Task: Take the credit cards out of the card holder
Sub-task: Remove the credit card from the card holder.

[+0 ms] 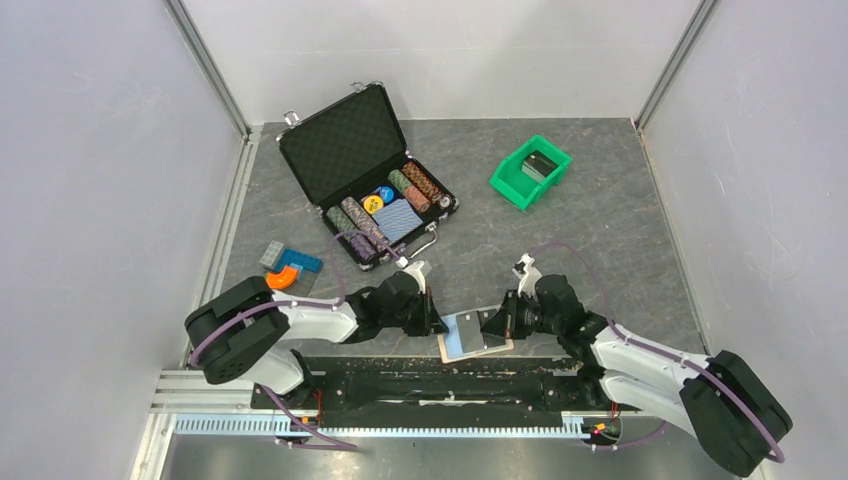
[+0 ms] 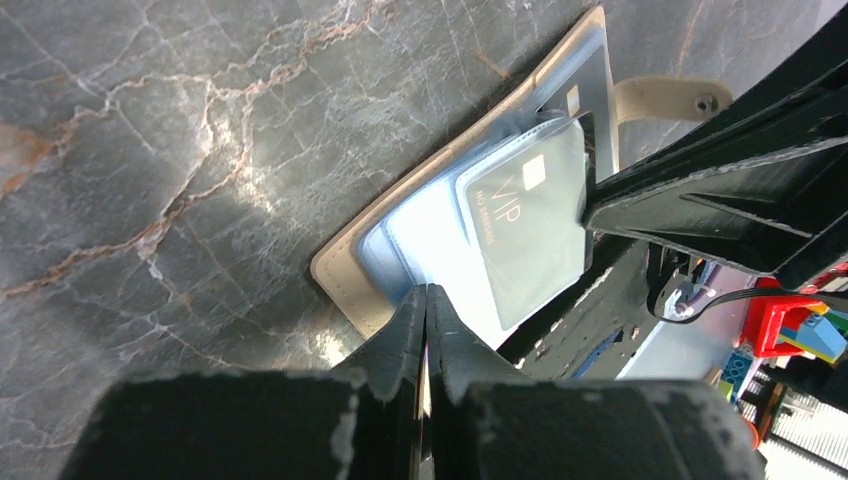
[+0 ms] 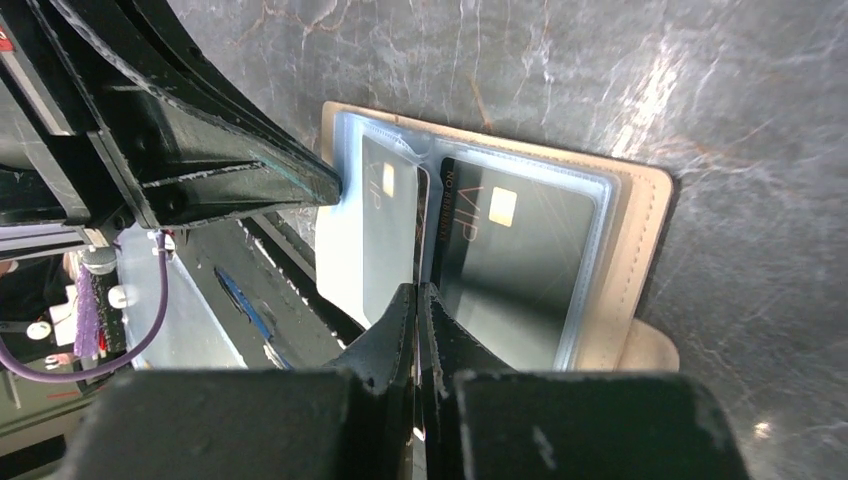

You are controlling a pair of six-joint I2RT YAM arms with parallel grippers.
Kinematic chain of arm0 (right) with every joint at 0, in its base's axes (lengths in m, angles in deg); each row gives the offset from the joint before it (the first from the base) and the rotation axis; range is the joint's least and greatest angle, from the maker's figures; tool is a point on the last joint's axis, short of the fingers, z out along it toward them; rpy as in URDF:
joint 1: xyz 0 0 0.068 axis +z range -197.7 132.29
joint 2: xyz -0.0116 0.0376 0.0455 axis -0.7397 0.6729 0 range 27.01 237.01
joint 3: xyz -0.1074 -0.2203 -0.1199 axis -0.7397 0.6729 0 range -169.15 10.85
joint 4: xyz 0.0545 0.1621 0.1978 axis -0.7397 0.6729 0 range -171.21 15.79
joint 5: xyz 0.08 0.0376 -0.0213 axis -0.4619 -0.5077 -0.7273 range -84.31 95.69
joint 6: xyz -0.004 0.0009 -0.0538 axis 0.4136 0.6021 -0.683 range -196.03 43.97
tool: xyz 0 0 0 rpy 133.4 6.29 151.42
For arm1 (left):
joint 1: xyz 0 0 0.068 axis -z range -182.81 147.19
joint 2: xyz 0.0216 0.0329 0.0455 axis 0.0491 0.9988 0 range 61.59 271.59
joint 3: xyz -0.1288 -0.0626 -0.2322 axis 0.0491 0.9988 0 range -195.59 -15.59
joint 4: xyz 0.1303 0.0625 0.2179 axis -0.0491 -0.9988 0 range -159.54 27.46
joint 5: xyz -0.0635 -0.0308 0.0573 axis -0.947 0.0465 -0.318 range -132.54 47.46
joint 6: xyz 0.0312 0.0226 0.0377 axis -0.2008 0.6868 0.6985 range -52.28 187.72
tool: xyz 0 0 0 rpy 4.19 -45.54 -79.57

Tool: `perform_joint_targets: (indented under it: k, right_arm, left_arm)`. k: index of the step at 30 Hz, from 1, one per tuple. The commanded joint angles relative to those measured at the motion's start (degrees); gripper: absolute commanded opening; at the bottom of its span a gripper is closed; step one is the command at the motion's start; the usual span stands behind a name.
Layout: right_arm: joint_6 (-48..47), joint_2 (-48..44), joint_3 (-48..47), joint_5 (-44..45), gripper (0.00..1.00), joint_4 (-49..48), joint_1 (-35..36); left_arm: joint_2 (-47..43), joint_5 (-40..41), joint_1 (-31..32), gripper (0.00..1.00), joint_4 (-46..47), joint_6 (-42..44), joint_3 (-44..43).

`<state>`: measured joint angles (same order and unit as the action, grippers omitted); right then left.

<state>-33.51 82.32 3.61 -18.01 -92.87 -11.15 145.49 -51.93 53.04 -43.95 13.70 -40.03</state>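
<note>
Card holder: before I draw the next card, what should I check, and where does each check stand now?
1. Card holder lies open, sleeves facing up: ok.
2. Left gripper shut on the holder's sleeve edge, bracing it: ok.
3. Right gripper shut on the holder's leaf bearing the grey card; whether the card itself is caught: cannot tell.
4. Dark card out of its sleeve: not ok, it sits inside.
5. Holder fully on the table: not ok, its near side appears to overhang the edge.
</note>
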Motion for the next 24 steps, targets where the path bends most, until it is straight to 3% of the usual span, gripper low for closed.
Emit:
perform_joint_targets:
  k: [1, 10, 18, 24]
  right_arm:
    - [-5.33, -2.27, -4.01, 0.00, 0.00, 5.37, -2.71]
    - [-7.87, -4.38, -4.69, -9.73, 0.00, 5.69, -5.54]
    - [-3.00, -6.03, -2.09, -8.47, 0.00, 1.72, -5.77]
    - [-9.12, -9.91, -10.95, 3.63, 0.00, 17.80, -6.59]
  left_arm:
    - [2.55, 4.83, 0.04, 0.06, -9.66, 5.21, -2.42]
    - [4.47, 5.10, 0.04, 0.06, -12.46, 7.09, -6.54]
    - [6.91, 6.22, -0.15, 0.06, -12.85, 9.74, -10.12]
    - [5.59, 6.30, -0.53, 0.07, -18.24, 12.22, -16.49]
